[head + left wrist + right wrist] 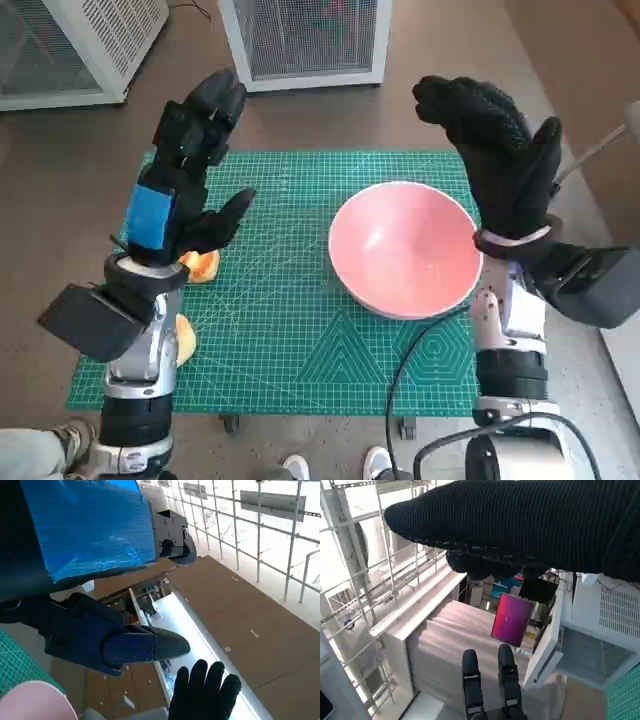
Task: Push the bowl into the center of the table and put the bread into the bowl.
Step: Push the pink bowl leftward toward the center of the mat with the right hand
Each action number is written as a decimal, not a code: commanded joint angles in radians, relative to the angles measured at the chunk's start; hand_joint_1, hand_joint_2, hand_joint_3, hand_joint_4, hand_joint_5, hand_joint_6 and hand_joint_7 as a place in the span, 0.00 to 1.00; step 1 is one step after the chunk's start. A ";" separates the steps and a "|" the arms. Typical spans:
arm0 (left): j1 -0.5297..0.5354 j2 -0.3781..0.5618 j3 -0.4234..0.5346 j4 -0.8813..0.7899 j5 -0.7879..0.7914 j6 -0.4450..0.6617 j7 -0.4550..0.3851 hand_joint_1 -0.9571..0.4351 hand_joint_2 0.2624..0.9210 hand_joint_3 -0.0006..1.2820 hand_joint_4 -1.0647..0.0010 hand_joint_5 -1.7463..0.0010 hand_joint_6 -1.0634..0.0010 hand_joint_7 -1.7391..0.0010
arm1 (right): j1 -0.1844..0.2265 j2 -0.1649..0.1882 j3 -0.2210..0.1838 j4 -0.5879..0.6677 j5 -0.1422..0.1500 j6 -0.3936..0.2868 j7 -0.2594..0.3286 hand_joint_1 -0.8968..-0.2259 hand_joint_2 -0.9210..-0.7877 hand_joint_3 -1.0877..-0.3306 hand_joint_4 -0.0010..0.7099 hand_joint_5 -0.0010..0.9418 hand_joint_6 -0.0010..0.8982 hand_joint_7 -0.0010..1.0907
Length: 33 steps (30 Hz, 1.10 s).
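Green cutting mat (pixel 300 330) covers the table; on its right half sits the pink bowl (pixel 405 248), off center. Right hand (pixel 500 160), gloved and spread, holding nothing, hangs just beyond the bowl's right rim, nearer it, so a push would run leftward. Bread (pixel 203 265) lies at the mat's left edge, mostly under the left hand (pixel 185 180), also spread and holding nothing. No readable writing shows.

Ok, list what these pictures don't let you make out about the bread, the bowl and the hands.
- Bread: head view, mostly behind the left hand and forearm; whole shape hidden.
- Bowl: left wrist view, cut off by the picture's edge; only a pink sliver.
- Right hand's fingers: right wrist view, partly hidden behind one another.
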 commanded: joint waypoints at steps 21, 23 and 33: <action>0.008 0.001 0.000 -0.009 -0.001 0.000 -0.003 0.18 1.00 0.30 0.76 1.00 0.96 0.71 | 0.013 0.001 -0.006 0.024 0.006 0.004 0.015 0.50 0.00 0.62 0.34 0.00 0.38 0.02; 0.007 0.002 0.000 -0.006 0.007 -0.007 0.001 0.18 1.00 0.30 0.76 1.00 0.96 0.71 | 0.011 0.000 -0.007 0.026 0.006 0.005 0.016 0.50 0.00 0.62 0.34 0.00 0.38 0.02; 0.002 0.001 0.001 0.004 0.019 -0.021 0.010 0.18 1.00 0.30 0.76 1.00 0.96 0.71 | 0.009 0.000 -0.008 0.030 0.006 -0.002 0.021 0.51 0.00 0.62 0.34 0.00 0.38 0.02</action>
